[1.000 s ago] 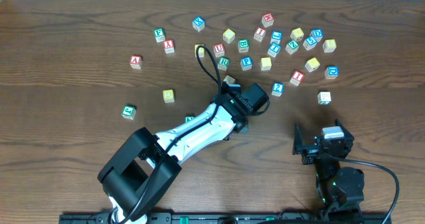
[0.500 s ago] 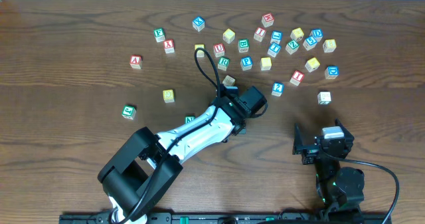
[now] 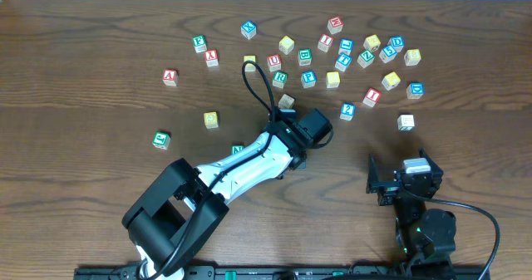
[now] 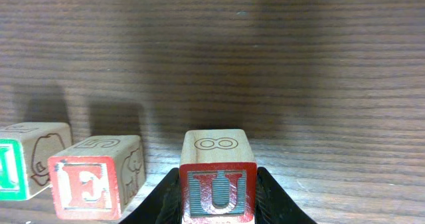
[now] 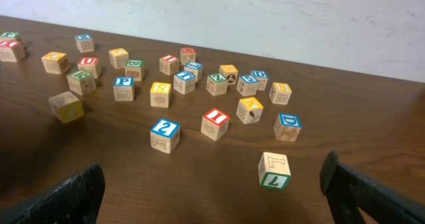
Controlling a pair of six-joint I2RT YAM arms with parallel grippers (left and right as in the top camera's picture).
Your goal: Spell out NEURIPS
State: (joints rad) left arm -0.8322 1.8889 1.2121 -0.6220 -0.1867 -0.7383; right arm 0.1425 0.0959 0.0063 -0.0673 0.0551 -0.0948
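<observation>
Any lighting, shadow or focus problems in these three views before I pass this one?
Left wrist: the U cube and E cube are sharp, with soft dark shadows on the table behind them. Right wrist: the right tool is just dark, blurry shapes at the bottom corners; the blue 2 cube reads clearly. Overhead: even light, no obvious glare, but cube letters are small.

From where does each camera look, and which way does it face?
Overhead: above the table, facing straight down; both arms show.
Left wrist: low over the table, facing past the left gripper, shut on the red U cube.
Right wrist: facing across cubes toward the wall; open right gripper at bottom corners.
Shared: overhead and right wrist both show the red I cube.
</observation>
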